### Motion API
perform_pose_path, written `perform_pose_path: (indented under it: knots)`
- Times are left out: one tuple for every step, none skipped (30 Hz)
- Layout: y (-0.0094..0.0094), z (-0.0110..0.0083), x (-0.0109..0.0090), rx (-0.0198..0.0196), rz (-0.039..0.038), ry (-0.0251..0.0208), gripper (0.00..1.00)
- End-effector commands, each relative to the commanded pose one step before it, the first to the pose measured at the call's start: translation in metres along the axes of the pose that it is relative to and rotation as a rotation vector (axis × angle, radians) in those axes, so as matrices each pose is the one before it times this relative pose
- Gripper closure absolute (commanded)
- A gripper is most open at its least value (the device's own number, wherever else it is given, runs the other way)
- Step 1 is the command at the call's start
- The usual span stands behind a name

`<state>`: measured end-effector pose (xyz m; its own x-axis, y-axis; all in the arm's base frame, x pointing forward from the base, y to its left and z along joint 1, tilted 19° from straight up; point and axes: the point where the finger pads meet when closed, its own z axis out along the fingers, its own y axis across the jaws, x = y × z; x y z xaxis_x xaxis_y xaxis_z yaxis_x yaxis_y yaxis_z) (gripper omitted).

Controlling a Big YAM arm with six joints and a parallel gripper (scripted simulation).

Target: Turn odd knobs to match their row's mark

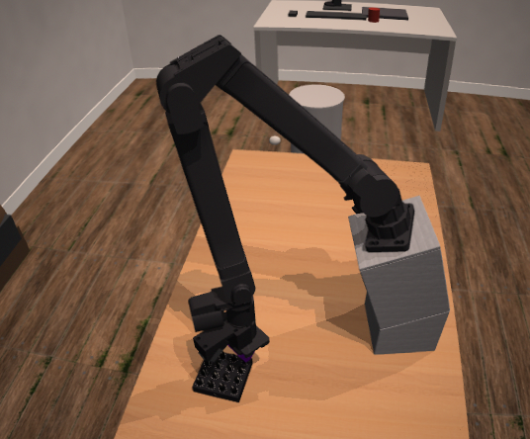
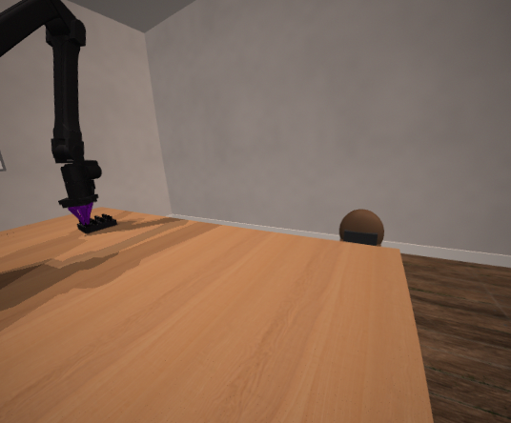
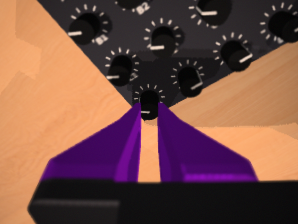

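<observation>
While gripped by the claw [image 3: 149,106], corner knob [image 3: 149,100] line faces it.

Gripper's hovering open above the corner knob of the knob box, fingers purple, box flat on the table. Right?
Not open or hovering: the gripper is shut on the corner knob, as the wrist view shows. Its purple fingers and the knob box flat on the table are right.
</observation>
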<state>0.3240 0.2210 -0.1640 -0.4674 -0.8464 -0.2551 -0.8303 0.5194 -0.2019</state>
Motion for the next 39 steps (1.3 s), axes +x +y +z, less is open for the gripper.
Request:
perform_pose_path:
  knots:
    - [-0.00579,0.00421,0.00228,0.01239,0.13398,0.00552,0.92]
    - [-0.00002,0.0,-0.00001,0.00006,0.027,-0.00002,0.92]
    - [-0.00001,0.0,-0.00001,0.00006,0.02703,-0.00001,0.92]
    - [-0.00001,0.0,-0.00001,0.00006,0.02703,-0.00001,0.92]
    - [-0.00001,0.0,-0.00001,0.00006,0.02544,-0.00001,0.92]
    - [-0.00001,0.0,-0.00001,0.00005,0.02326,-0.00001,0.92]
    - [-0.00001,0.0,0.0,0.00005,0.02333,-0.00001,0.92]
    - [-0.00001,0.0,0.0,0.00005,0.02333,0.0,0.92]
    - [-0.00001,0.0,0.0,0.00005,0.02333,-0.00001,0.92]
    - [-0.00001,0.0,0.0,0.00005,0.02332,-0.00001,0.92]
    - [-0.00001,0.0,0.0,0.00005,0.02332,0.0,0.92]
    - [-0.00001,0.0,0.0,0.00005,0.02333,0.0,0.92]
    - [-0.00001,0.0,0.0,0.00005,0.02331,0.0,0.92]
    - [-0.00001,0.0,0.0,0.00005,0.02333,0.0,0.92]
    - [0.0,0.0,0.0,0.0,0.0,0.0,0.92]
    - [0.0,0.0,0.0,0.0,0.0,0.0,0.92]
    - [-0.00009,0.00001,-0.00013,0.00054,0.02544,-0.00022,0.92]
    - [-0.00002,0.0,0.0,0.00006,0.02496,0.0,0.92]
    - [-0.00001,0.0,0.0,0.00005,0.02457,0.0,0.92]
    - [-0.00001,0.0,0.0,0.00005,0.02417,0.00001,0.92]
    - [-0.00001,0.0,0.0,0.00005,0.02375,0.00001,0.92]
    - [-0.00001,0.0,0.0,0.00005,0.02329,0.00001,0.92]
    - [-0.00001,0.0,0.0,0.00005,0.02281,0.00001,0.92]
    - [-0.00001,0.0,0.0,0.00005,0.02231,0.00001,0.92]
    - [-0.00001,0.0,0.00001,0.00005,0.02176,0.00001,0.92]
    - [-0.00001,0.0,0.0,0.00005,0.02123,0.00001,0.92]
    - [-0.00001,0.0,0.00001,0.00005,0.02065,0.00001,0.92]
    - [-0.00001,0.0,0.00001,0.00005,0.02005,0.00001,0.92]
    - [-0.00001,0.0,0.00001,0.00005,0.01945,0.00001,0.92]
    - [-0.00001,0.0,0.00001,0.00004,0.01881,0.00001,0.92]
    - [-0.00001,0.0,0.00001,0.00004,0.01817,0.00001,0.92]
    - [0.0,0.0,0.0,0.0,0.0,0.0,0.92]
    - [0.0,0.0,0.0,0.0,0.0,0.0,0.92]
    - [-0.00001,0.0,0.00001,0.00006,0.01757,0.00001,0.92]
    - [-0.00018,-0.00004,0.00044,0.00031,0.01676,0.0007,0.92]
    - [-0.00003,0.0,0.00005,0.00007,0.01614,0.00008,0.92]
    - [-0.00001,0.0,0.00001,0.00004,0.01545,0.00001,0.92]
    - [-0.00001,0.0,0.00001,0.00004,0.01474,0.00001,0.92]
    - [-0.00001,0.0,0.00001,0.00004,0.01402,0.00001,0.92]
